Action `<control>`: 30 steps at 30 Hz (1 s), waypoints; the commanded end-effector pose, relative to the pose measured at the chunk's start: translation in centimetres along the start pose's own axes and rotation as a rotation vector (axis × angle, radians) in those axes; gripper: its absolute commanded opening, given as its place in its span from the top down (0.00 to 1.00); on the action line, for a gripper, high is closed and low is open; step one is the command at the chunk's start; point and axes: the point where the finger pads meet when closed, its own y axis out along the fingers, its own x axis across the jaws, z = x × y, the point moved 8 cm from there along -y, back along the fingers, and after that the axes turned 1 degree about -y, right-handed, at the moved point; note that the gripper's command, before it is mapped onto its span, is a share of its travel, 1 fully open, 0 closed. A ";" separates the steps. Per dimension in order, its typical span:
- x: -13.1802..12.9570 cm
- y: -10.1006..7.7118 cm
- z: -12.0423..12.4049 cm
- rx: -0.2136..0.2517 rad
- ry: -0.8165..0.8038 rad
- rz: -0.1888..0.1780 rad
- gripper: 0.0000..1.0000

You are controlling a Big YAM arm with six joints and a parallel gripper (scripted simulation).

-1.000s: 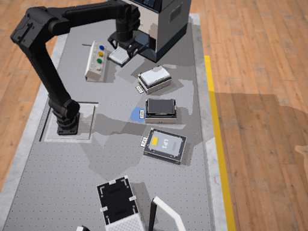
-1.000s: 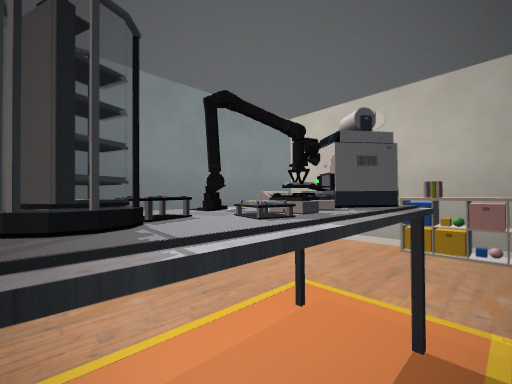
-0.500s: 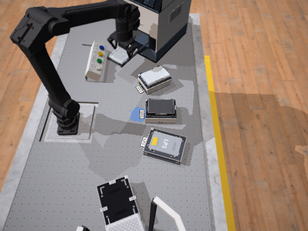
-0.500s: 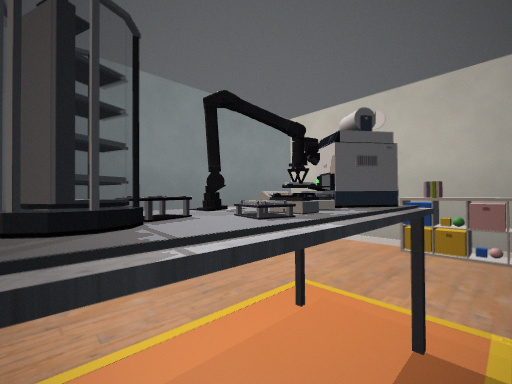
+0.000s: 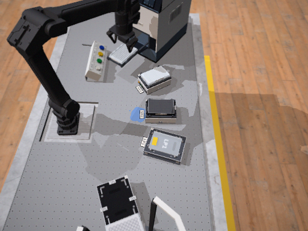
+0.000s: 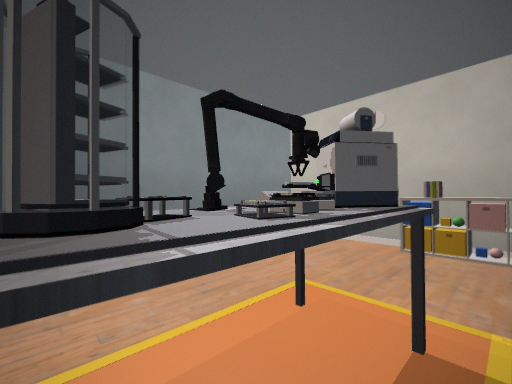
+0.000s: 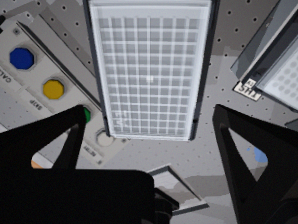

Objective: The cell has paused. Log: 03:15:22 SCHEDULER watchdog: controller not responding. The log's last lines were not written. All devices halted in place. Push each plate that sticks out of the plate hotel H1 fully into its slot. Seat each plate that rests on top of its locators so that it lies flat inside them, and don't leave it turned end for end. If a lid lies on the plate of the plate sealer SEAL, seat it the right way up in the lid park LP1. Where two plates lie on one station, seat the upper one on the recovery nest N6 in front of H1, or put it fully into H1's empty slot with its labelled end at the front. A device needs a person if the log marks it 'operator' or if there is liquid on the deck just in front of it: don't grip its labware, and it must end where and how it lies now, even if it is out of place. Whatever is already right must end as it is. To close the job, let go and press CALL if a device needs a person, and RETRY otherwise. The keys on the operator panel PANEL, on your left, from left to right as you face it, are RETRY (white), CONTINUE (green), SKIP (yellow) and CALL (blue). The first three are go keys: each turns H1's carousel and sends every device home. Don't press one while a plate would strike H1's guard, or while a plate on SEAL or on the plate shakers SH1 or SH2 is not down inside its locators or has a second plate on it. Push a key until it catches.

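Note:
My gripper (image 5: 121, 37) is open and empty, pointing down a little above a white gridded lid or plate (image 5: 123, 53) that lies on the tray of the plate sealer SEAL (image 5: 162, 24). In the wrist view the white gridded piece (image 7: 150, 70) lies flat between and beyond my two spread fingers, not touching them. The operator panel PANEL (image 5: 95, 60) stands just left of it, with its blue key (image 7: 22, 58) and yellow key (image 7: 53, 88) in sight. The lid park LP1 (image 5: 165, 145) is bare. In the side view the gripper (image 6: 299, 170) hangs in front of the sealer (image 6: 365, 170).
A station with a white plate (image 5: 154, 78) stands in front of the sealer. Beyond it is a station with a dark plate (image 5: 160, 108) and a blue puddle (image 5: 136, 114) on the deck beside it. The black nest N6 (image 5: 117, 200) and a white plate (image 5: 124, 224) lie near the hotel H1 (image 6: 65, 115).

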 end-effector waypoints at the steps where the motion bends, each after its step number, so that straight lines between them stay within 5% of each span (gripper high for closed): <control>1: 0.8 -3.7 -1.1 -0.067 -0.005 -0.001 0.00; 3: 0.2 -2.0 -0.8 -0.035 -0.002 -0.001 0.00; 30: 0.2 -2.0 -0.8 -0.035 -0.002 -0.001 0.00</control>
